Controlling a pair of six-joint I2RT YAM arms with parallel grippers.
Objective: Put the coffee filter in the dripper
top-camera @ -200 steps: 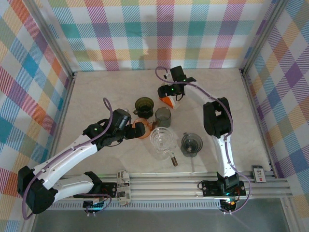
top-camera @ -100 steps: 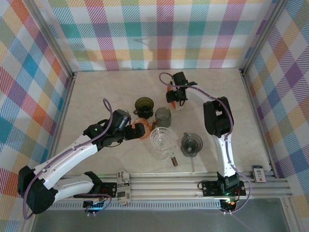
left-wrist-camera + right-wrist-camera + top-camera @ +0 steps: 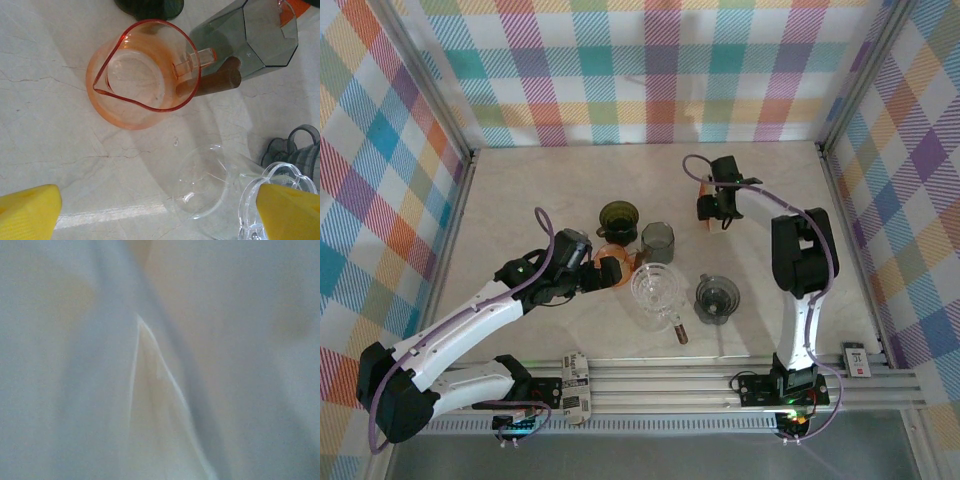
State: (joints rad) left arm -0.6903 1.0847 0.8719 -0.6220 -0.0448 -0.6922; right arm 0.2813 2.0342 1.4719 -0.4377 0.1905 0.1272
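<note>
Hovering above orange pitcher (image 3: pixel 145 75): left gripper (image 3: pixel 607 272), jaws spread wide, nothing between them; dark green dripper (image 3: pixel 618 217) just beyond it; right gripper (image 3: pixel 716 210) well apart, grip cannot be told; coffee filter (image 3: pixel 150 400), pale creased sheet, blurred, close against right wrist lens; whether held, unclear.

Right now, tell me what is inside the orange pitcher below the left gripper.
Nothing visible: the orange pitcher looks empty, with its clear bottom and the marble table showing through. No filter lies in it. Only the strip just under its rim is obscured by tint and glare.
</note>
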